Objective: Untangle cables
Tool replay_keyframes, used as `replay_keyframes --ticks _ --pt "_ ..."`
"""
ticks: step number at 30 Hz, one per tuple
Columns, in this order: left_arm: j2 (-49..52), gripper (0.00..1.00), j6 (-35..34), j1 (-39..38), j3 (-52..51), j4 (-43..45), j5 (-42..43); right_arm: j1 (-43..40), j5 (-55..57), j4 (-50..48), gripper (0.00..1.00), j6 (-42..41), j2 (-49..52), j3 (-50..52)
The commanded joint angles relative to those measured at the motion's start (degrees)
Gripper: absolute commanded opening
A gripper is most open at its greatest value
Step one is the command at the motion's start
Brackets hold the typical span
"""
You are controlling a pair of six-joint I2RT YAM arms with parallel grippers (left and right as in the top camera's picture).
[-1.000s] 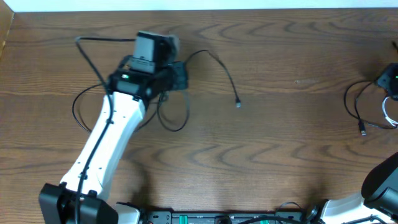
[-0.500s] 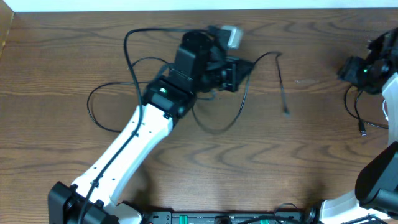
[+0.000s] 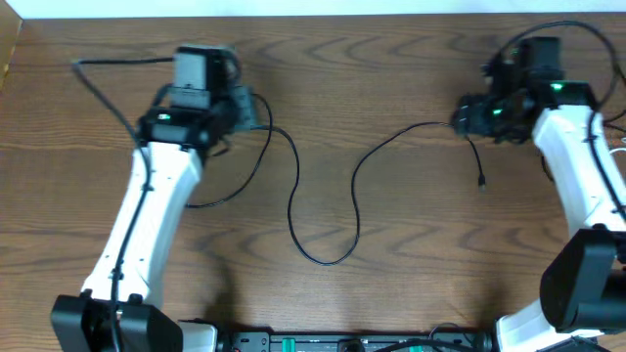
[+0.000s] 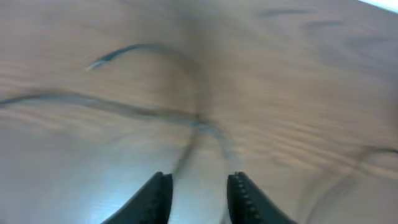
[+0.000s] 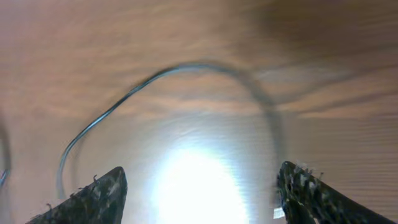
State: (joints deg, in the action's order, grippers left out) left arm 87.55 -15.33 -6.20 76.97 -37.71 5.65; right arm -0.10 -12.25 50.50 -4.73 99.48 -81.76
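While the left arm reaches up the frame's left side, the left gripper (image 3: 245, 108) at upper left shows a narrow gap. A black cable (image 3: 323, 256) loops from beside it through lower centre to the wide-open right gripper (image 3: 468, 117), whose arm is bent at upper right.

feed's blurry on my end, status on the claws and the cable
Right claw open wide. Left claw narrow gap, grip unclear. Black cable in one slack loop, claw to claw, plug end lying free. One crossing visible along it, beside the left claw.
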Motion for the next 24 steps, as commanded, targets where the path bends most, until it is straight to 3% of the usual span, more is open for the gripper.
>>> replay_keyframes --ticks 1,10,17,24 --pt "-0.92 0.36 -0.46 7.10 0.50 -4.13 -5.29 4.96 -4.59 1.90 0.75 0.42 -0.90 -0.94" --pt "-0.63 0.50 -6.64 24.13 0.48 -10.36 -4.83 17.20 -4.59 -2.05 0.86 -10.58 -0.87 2.93" --pt "0.55 0.60 -6.49 30.45 0.42 -10.32 -4.85 23.71 1.79 -12.52 0.83 -26.14 -0.66 11.19" --pt "5.77 0.63 -5.90 33.20 0.22 -9.66 -4.85 28.70 5.97 -26.45 0.79 -33.16 1.42 18.58"
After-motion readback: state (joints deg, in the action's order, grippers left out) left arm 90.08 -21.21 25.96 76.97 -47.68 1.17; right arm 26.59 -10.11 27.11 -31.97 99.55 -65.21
